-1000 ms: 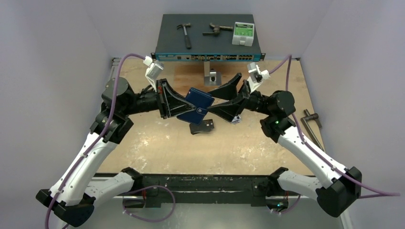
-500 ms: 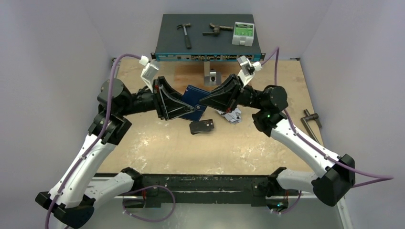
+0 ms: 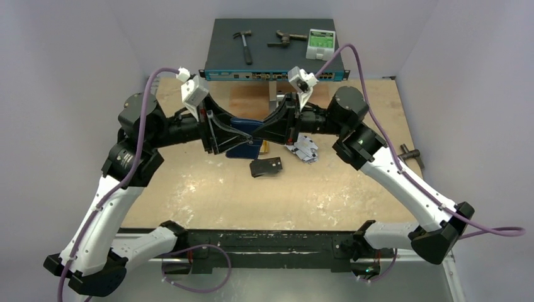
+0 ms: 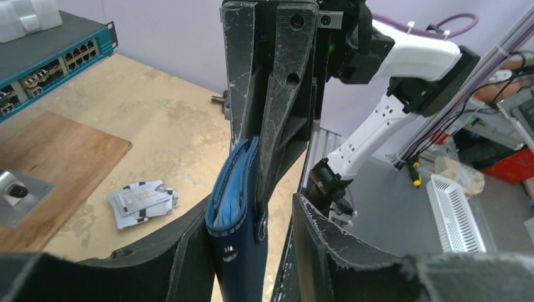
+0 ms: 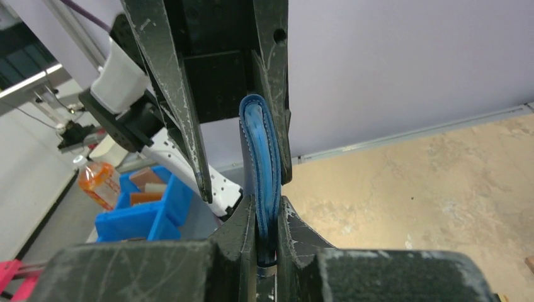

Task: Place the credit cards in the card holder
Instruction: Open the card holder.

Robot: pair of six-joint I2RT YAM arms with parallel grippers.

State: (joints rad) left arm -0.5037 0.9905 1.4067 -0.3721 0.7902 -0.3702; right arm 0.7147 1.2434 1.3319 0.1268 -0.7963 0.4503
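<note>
from above, the card holder [image 3: 244, 150] is mostly covered by the 2 grippers meeting over it; only its lower navy part shows. in the wrist views it is seen edge-on, folded nearly shut, with a light-blue lining in the slit. whether any card sits inside cannot be told.

on the table [image 3: 208, 189], a small stack of black cards [image 3: 266, 167] lies flat just on the near side of the holder. a small fanned pile of silver-grey cards [image 3: 304, 149] lies to its right, below the right wrist.

both arms reach inward from the table's sides, forearms roughly level, grippers tip to tip above the middle of the table. the right gripper [image 5: 266, 207] has its fingers narrow, pinching 1 end of the holder and keeping it upright on edge off the table. the left gripper [image 4: 250, 211] stands wide around the other end. the holder lies close against 1 finger [image 4: 182, 251], with a gap to the other.

at the far edge, a network switch [image 3: 274, 74] fronts a dark panel with a hammer [image 3: 244, 45].
</note>
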